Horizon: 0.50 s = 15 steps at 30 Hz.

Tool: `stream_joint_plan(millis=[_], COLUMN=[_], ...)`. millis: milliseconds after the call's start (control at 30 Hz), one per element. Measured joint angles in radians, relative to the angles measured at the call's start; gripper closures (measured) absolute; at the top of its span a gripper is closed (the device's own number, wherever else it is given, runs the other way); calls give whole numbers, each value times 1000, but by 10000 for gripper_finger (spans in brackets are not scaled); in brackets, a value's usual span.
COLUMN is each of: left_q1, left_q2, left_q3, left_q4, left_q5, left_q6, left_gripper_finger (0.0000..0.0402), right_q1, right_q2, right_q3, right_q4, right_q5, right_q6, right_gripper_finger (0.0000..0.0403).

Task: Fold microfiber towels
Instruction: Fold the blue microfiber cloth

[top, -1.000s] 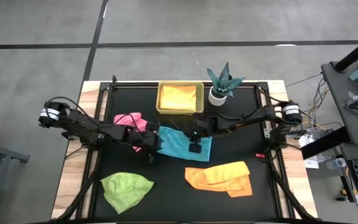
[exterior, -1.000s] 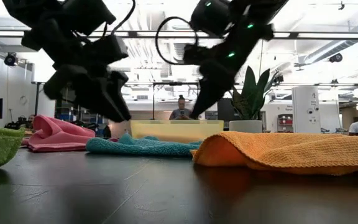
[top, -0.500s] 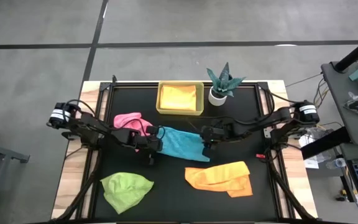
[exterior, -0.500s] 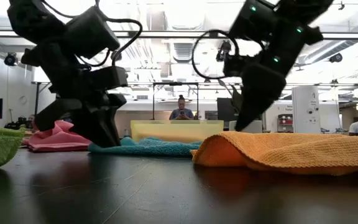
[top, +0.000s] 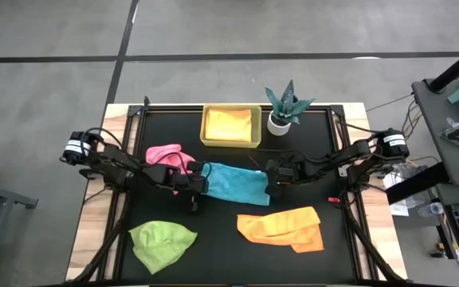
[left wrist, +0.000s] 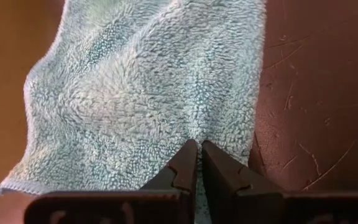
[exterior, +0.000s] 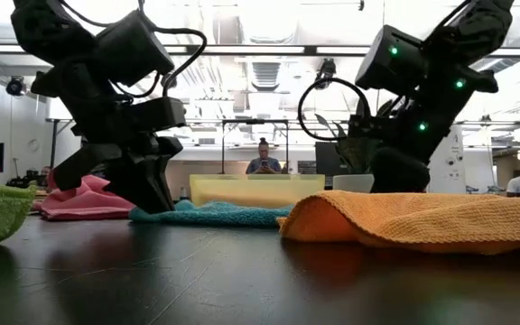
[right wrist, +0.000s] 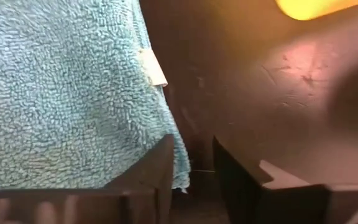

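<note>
Turquoise towel (top: 233, 182) lies flat mid-tabletop (top: 213, 247), between the pink towel (top: 168, 155) and the right arm, just above the orange towel (top: 284, 227). Lime green towel (top: 162, 241) sits near the front left; a second orange-yellow towel rests in the yellow tray (top: 230, 126) beside the plant (top: 284, 105).

Left end effector (left wrist: 198, 149) is low on the turquoise towel's left edge, fingers pressed together with a pinch of pile between the tips, so it looks clamped on that edge. Right end effector (right wrist: 191, 163) is down at the opposite edge, near the white tag (right wrist: 152, 68); its fingers stand partly apart, straddling the hem, nothing gripped yet.

Step in hand, as I judge it: secure both ends before folding. To do it well, the right side should close on the hem only, not scrape the tabletop. Both arms should then lift evenly so the cloth stays taut and edges line up. Risk: pinching too little pile and slipping, or dragging the orange towel nearby.
</note>
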Motion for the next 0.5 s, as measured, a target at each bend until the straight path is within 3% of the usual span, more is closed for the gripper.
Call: stream_joint_plan(millis=[267, 500], left_q1=[0, 0], left_q2=[-13, -61], left_q3=[1, -2], left_q4=[-7, -6], left_q5=[6, 12], left_q6=[-1, 0], left_gripper_finger=[396, 396], right_q1=[0, -1], right_q2=[-11, -61], right_q3=[-28, -28], right_q4=[-19, -28], right_q5=[51, 43], right_q6=[-47, -80], right_gripper_finger=[383, 393])
